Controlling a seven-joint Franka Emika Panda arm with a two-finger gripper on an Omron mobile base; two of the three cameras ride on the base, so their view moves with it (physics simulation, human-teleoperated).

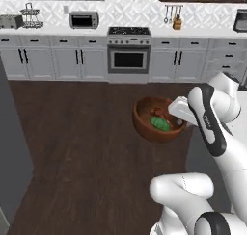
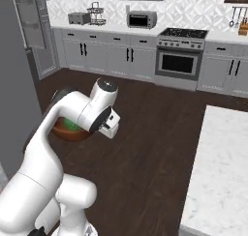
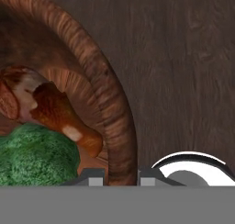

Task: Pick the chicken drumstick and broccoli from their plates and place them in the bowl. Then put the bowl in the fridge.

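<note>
Gripper [image 3: 120,176]: its two dark fingertips are sitting at the bottom centre of the hand view, clamped on the bowl's rim, one tip inside the wall and one outside.
Bowl [image 1: 144,128]: the reddish-brown bowl is hanging in the air over the dark wood floor [image 1: 87,147], at the centre of the left base view, held at its right edge by the hand; in the right base view it is peeking out at centre left, mostly hidden behind the white arm [image 2: 72,114].
Chicken drumstick [image 3: 50,110]: it is lying inside the bowl, at the middle left of the hand view, touching the broccoli.
Broccoli [image 3: 34,156]: the green floret is resting in the bowl at the lower left of the hand view, just below the drumstick; in the left base view it is showing as a green patch in the bowl.
Fridge [image 1: 12,147]: a tall grey panel is standing along the left edge of the left base view, well apart from the bowl.
Stove [image 1: 128,51]: it is standing among the grey cabinets [image 1: 53,60] at top centre.
</note>
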